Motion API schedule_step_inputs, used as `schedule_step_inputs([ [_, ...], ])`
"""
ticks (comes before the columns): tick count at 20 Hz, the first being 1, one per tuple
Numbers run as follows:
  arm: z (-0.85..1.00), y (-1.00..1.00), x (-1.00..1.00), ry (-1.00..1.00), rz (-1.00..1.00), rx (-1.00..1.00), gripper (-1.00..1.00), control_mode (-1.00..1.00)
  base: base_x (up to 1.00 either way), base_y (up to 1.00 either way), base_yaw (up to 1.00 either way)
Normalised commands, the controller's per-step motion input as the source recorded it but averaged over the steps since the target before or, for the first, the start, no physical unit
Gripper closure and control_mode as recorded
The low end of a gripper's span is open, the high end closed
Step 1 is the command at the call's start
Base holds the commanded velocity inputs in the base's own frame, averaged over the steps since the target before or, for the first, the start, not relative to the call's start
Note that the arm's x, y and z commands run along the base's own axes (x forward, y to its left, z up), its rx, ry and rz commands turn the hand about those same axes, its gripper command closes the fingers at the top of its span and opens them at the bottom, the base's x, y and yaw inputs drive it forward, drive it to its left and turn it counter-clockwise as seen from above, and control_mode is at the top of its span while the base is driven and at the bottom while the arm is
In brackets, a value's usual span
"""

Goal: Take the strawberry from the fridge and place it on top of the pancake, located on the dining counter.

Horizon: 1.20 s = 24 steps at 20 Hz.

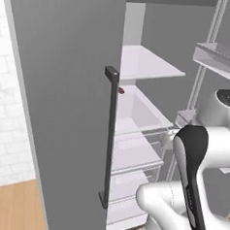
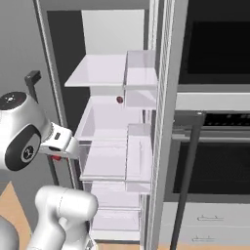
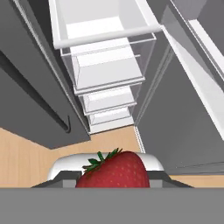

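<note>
A red strawberry (image 3: 114,170) with green leaves sits low in the hand view, and my gripper (image 3: 114,183) is shut on it, a dark fingertip at each side. From the right base view the hand hangs in front of the open fridge (image 2: 107,71), a speck of the strawberry (image 2: 56,157) red under my gripper (image 2: 57,155). The hand looks down past the fridge's clear drawers (image 3: 105,65) to the wooden floor. The fridge's left door (image 1: 59,108) is closed. The pancake and the dining counter are out of view.
A small dark red thing (image 2: 119,99) lies on a fridge shelf. The open right door's bins (image 1: 223,59) stand close on the right. The dark bar handle (image 1: 108,136) is left of the opening. A built-in oven (image 2: 215,146) flanks the fridge. Wooden floor (image 1: 8,207) lies below.
</note>
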Motion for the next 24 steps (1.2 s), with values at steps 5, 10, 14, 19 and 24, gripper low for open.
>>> schedule_step_inputs([
  [5,0.00,0.00,0.00,0.00,0.00,0.00,1.00,1.00,-0.98,0.04,-0.28],
  [10,0.00,0.00,0.00,0.00,0.00,0.00,1.00,1.00,-0.74,0.00,-0.75],
  [14,0.00,0.00,0.00,0.00,0.00,0.00,1.00,1.00,-0.43,-0.06,-0.81],
  [19,0.00,0.00,0.00,0.00,0.00,0.00,1.00,1.00,-0.05,-0.40,-0.84],
  [24,0.00,0.00,0.00,0.00,0.00,0.00,1.00,1.00,0.00,-0.88,-0.74],
])
